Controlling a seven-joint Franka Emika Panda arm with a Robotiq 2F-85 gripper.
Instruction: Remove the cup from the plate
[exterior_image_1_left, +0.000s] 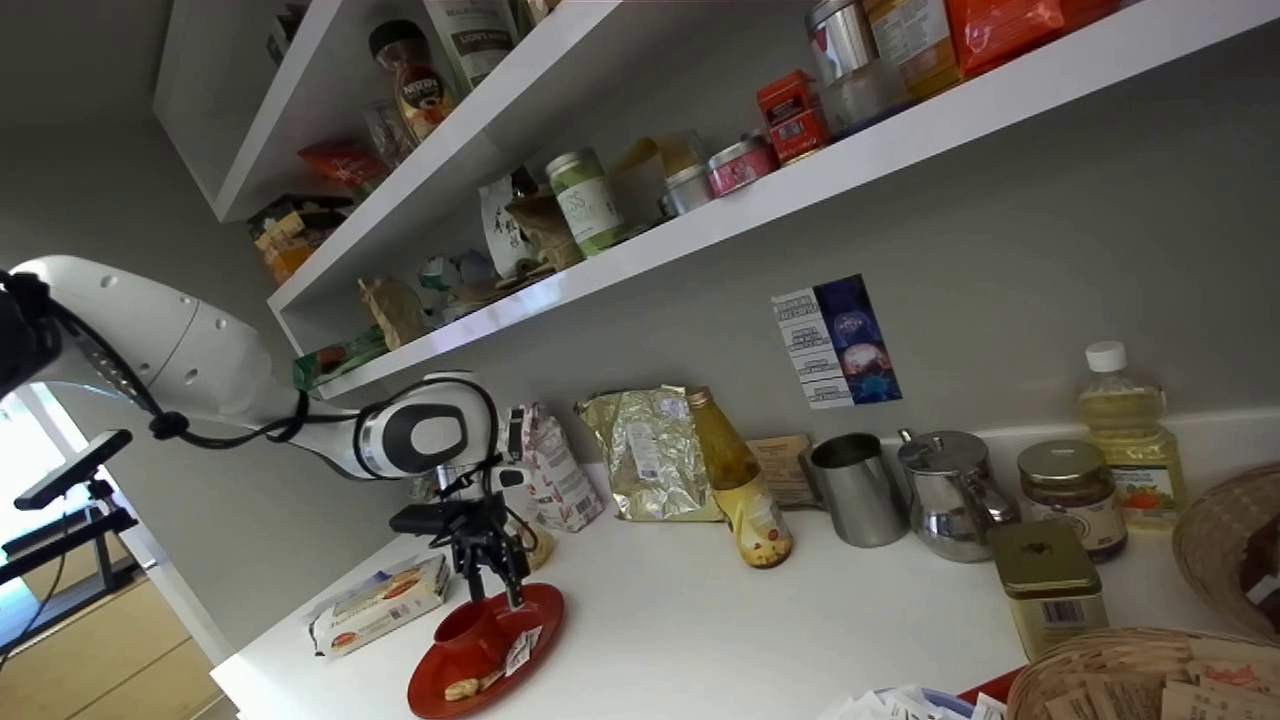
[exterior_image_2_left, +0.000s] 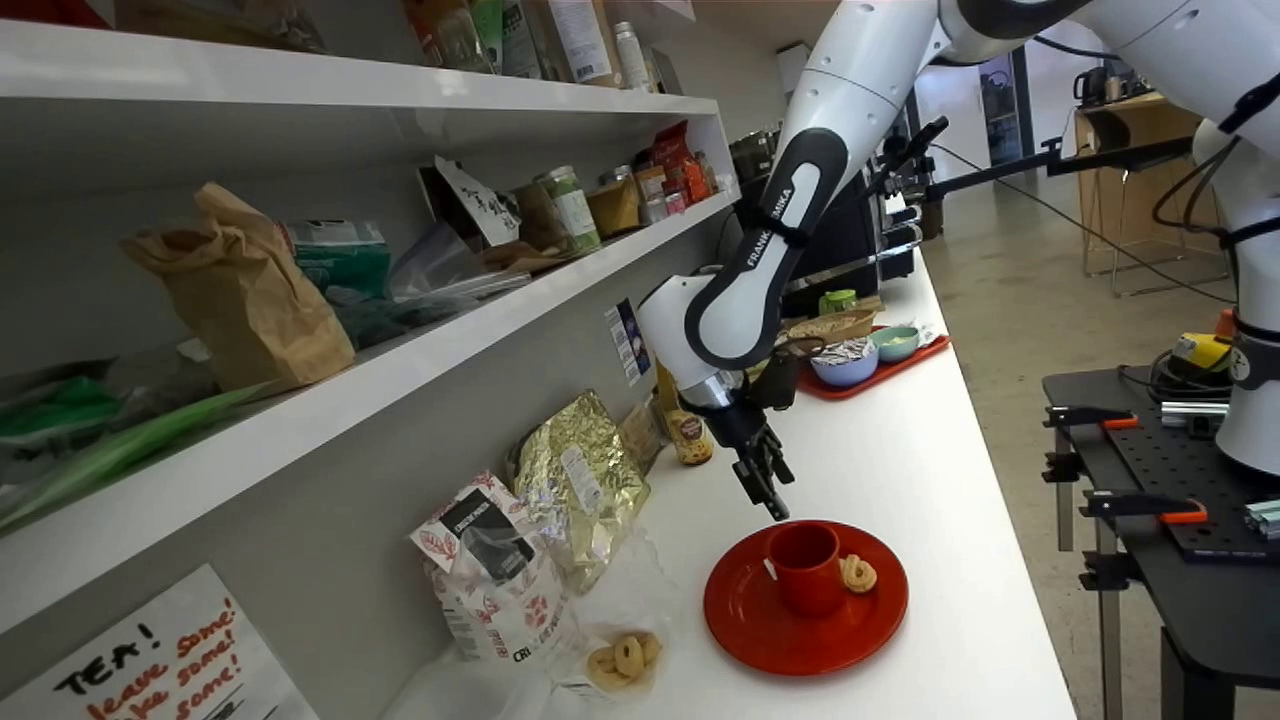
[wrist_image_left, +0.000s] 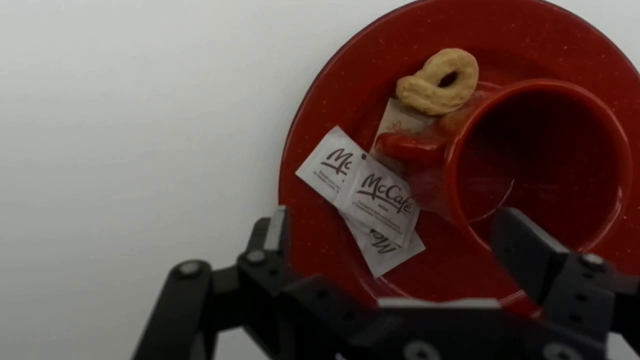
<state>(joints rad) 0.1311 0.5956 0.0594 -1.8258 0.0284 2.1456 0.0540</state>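
The round, handled, glossy red cup (exterior_image_2_left: 808, 580) stands upright on the round, shallow, glossy red plate (exterior_image_2_left: 735, 622). The plate lies nearer the open long edge of the worktop (exterior_image_2_left: 965, 645) than the wall-side edge. Beside the cup, on the plate, lie a pale, ring-shaped biscuit (wrist_image_left: 430, 95) and flat white paper sachets (wrist_image_left: 380, 200) printed "McCafé". The black, two-fingered end effector (wrist_image_left: 394, 215) is spread wide and holds nothing; it hangs over the plate. In the wrist view one finger overlaps the cup's mouth; contact cannot be determined. A flat, white, printed packet (exterior_image_1_left: 385, 608) lies near the worktop's end edge. A crinkled gold foil bag (exterior_image_1_left: 650, 465), a yellow-labelled glass bottle (exterior_image_1_left: 742, 485) and a grey metal pitcher (exterior_image_1_left: 860, 495) stand along the wall-side edge. In an exterior view, a flat red tray (exterior_image_2_left: 925, 355) bearing a foil-covered blue bowl (exterior_image_2_left: 845, 372) and a mint-green bowl (exterior_image_2_left: 895, 346) sits close to the open long edge, well apart from the plate.
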